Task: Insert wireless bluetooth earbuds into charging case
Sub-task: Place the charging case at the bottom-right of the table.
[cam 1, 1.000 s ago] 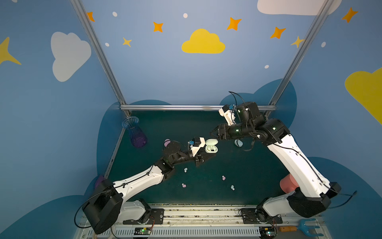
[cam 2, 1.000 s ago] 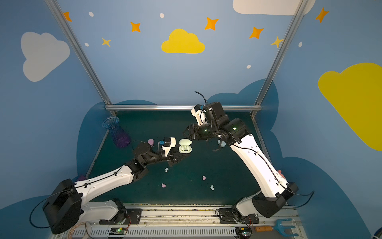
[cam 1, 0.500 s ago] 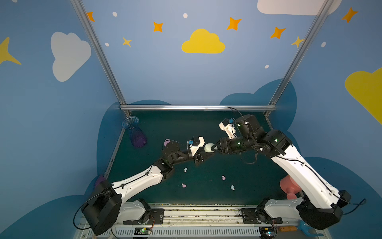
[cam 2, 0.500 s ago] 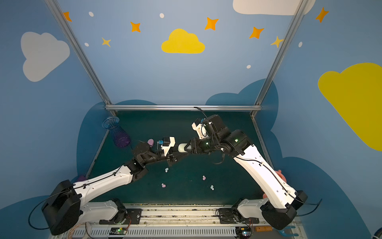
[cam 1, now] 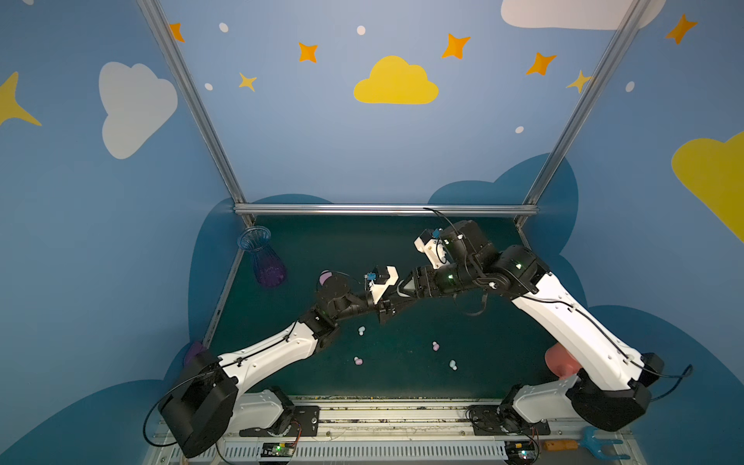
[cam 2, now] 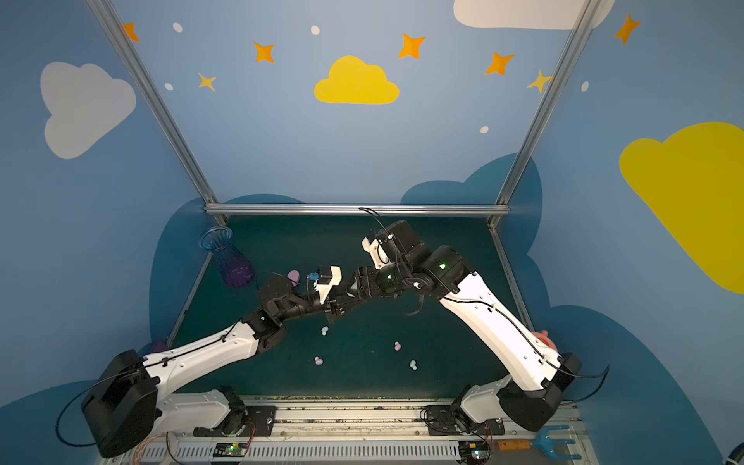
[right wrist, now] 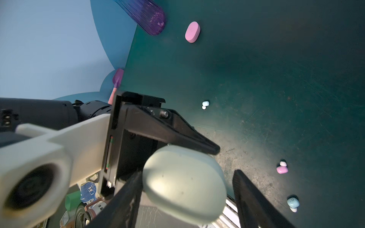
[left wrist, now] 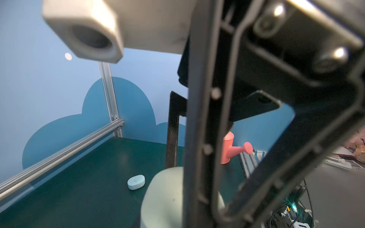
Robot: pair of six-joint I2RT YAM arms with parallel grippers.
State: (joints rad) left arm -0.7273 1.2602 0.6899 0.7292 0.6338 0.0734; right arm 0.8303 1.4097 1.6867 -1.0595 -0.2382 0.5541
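The dark green table (cam 1: 402, 249) fills the floor of the blue booth, and above its middle the left arm (cam 1: 273, 354) and the right arm (cam 1: 571, 322) reach toward each other until their ends meet. The left gripper (cam 1: 396, 302) has its jaws closed on a pale green charging case (right wrist: 183, 183). In the right wrist view one of its black fingers (right wrist: 177, 138) presses on the edge of the case, while the other one is hidden behind it. The right gripper (right wrist: 187, 173) has its jaws open around the same case: one finger (right wrist: 126, 197) touches its side, and the other finger (right wrist: 252, 197) stands apart from it with a clear gap. The case hangs in the air above the table. A blue and purple vase (cam 1: 263, 261) lies tilted at the far left edge of the table, and a pink watering can (left wrist: 235, 148) stands near the base of the right arm. A pink charging case (cam 1: 325, 277) lies on the table just behind the left arm, and a pale blue charging case (left wrist: 136, 182) lies alone on the table in the left wrist view. Four earbuds lie loose on the table, nearer to the front rail than the grippers: a pale blue one (cam 1: 361, 331), two pink ones (cam 1: 435, 346) (cam 1: 358, 361) and another pale blue one (cam 1: 453, 364), all apart from each other and from every case.
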